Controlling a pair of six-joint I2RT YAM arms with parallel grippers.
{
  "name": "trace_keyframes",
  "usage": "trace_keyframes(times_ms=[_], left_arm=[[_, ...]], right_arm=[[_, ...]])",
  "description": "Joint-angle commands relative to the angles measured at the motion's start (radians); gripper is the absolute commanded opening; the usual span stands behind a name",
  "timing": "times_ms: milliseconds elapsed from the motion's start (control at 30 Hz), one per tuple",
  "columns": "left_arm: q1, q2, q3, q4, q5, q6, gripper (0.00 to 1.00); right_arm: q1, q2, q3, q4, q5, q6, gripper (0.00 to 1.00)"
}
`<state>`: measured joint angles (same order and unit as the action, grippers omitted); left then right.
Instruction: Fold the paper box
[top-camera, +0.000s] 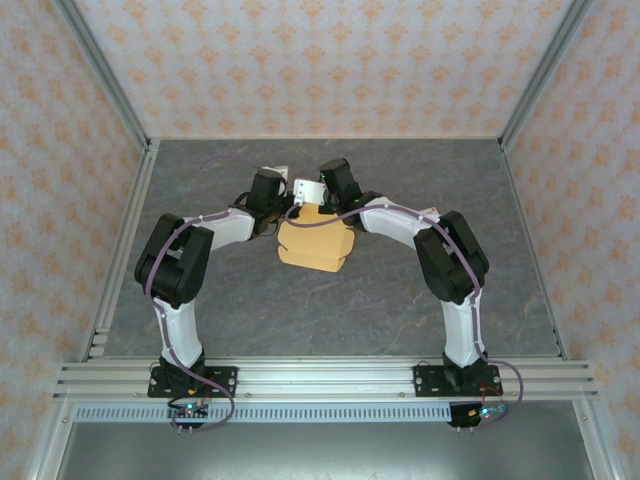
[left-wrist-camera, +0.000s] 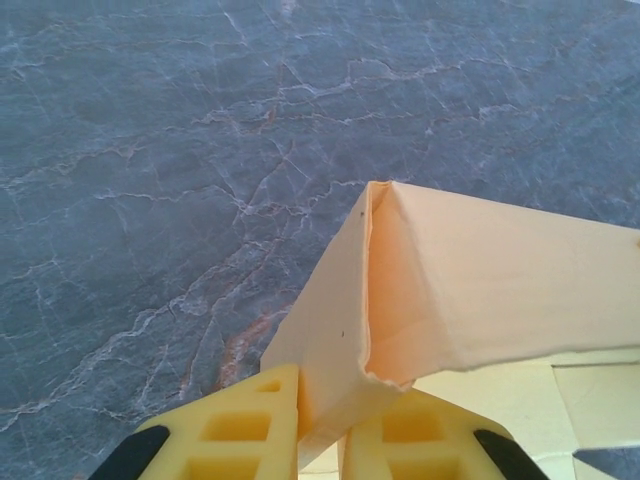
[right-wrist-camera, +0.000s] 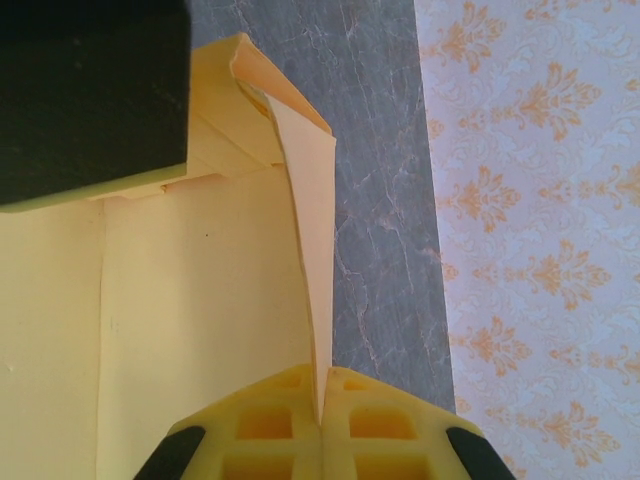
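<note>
The paper box is light orange-tan card, partly folded, lying mid-table between the two arms. My left gripper meets its far edge just left of centre and my right gripper the same edge near its middle. In the left wrist view the yellow fingers of my left gripper are slightly open around a raised, folded corner of the box. The right wrist view has my right gripper shut on a thin upright side flap. The box's flat panel lies to the left of that flap.
The grey marbled table has bare room around the box. Patterned walls and metal frame posts enclose it. An aluminium rail carries the arm bases at the near edge. A black part of my left gripper sits over the box's far corner.
</note>
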<state>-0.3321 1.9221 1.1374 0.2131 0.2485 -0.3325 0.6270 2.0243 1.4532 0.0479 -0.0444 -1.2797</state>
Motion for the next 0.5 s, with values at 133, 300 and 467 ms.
trace_keyframes(times_ms=[133,300,467], left_arm=[[0.005,0.03,0.04,-0.021,-0.199,-0.086,0.13],[0.005,0.04,0.055,-0.054,-0.249,-0.087,0.11],[0.003,0.047,0.056,-0.068,-0.291,-0.106,0.1]], right_arm=[[0.046,-0.032,0.019,0.012,-0.182,0.032,0.0],[0.046,-0.038,0.02,0.01,-0.191,0.033,0.0],[0.046,-0.041,0.019,0.004,-0.203,0.034,0.0]])
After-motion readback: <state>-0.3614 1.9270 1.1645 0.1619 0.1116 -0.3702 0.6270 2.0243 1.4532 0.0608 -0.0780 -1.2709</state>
